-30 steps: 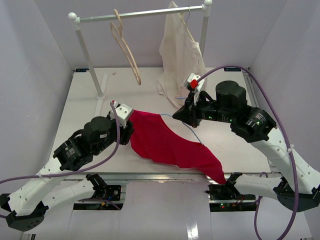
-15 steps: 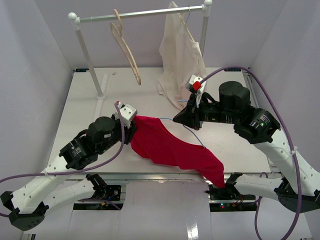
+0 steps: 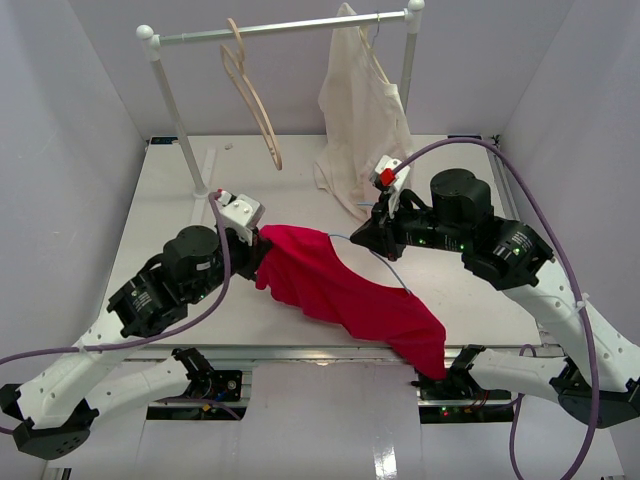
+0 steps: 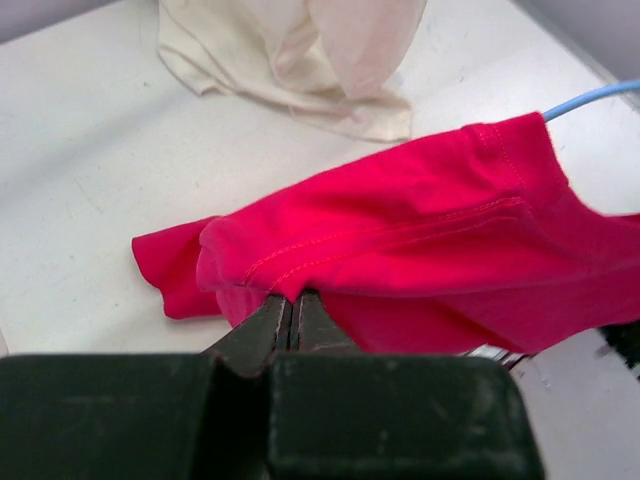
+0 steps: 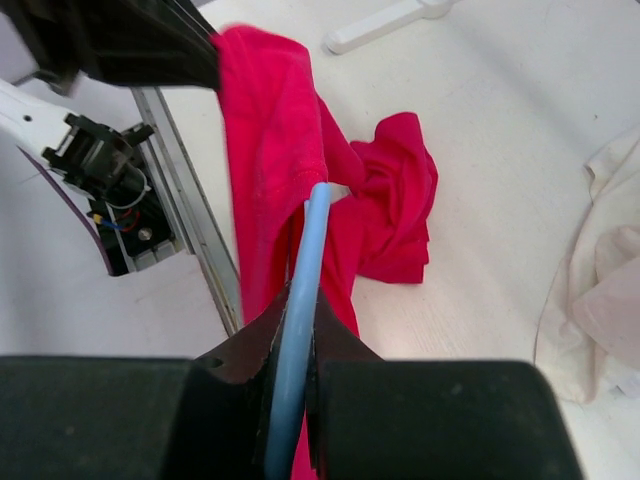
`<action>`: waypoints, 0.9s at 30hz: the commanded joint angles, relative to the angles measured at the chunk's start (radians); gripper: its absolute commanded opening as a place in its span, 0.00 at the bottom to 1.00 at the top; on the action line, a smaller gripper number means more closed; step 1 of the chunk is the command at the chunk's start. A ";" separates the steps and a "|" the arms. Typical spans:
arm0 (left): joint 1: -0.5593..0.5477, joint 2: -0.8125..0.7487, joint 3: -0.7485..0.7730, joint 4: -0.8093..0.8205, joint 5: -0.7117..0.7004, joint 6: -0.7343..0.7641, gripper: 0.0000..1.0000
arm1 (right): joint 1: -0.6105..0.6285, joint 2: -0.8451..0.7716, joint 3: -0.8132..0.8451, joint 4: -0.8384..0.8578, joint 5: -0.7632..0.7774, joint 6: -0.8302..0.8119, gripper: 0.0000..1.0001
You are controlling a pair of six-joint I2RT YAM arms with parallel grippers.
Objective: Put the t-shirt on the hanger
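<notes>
While my left gripper (image 4: 292,305) pinches a fold of the red t-shirt (image 4: 400,250) at centre-left of the overhead view, my right gripper (image 5: 297,300), at centre-right, is clamped on the blue wire hanger (image 5: 308,240), whose wire meets the cloth. The shirt drapes from frame centre over the table's (image 3: 170,200) lower-right edge. A cream garment (image 3: 360,110) and a wooden hanger (image 3: 255,100) hang from the rail (image 3: 280,28) at the top.

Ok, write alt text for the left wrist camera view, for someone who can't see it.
The left gripper is pinched shut on the near edge of the red t-shirt, which is held up above a white table. A light-blue hanger wire pokes out of the shirt at upper right, and a cream garment rests on the table behind.
</notes>
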 commanded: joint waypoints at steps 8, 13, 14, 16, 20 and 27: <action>-0.002 -0.006 0.053 -0.020 -0.120 -0.054 0.00 | 0.001 -0.015 -0.053 -0.006 -0.045 -0.078 0.08; -0.002 -0.002 0.025 -0.033 -0.165 -0.057 0.00 | 0.001 -0.048 -0.041 0.018 -0.089 -0.075 0.08; -0.002 0.005 0.021 -0.043 -0.188 -0.059 0.00 | 0.001 -0.053 -0.032 0.024 -0.113 -0.072 0.08; -0.002 0.018 0.023 -0.066 -0.223 -0.067 0.03 | 0.001 -0.062 -0.014 0.035 -0.149 -0.069 0.08; -0.002 0.027 0.059 -0.098 -0.212 -0.065 0.40 | 0.001 -0.050 0.023 0.051 -0.175 -0.058 0.08; -0.002 0.110 0.355 -0.219 -0.216 0.007 0.56 | 0.000 0.096 0.253 -0.010 -0.236 -0.058 0.08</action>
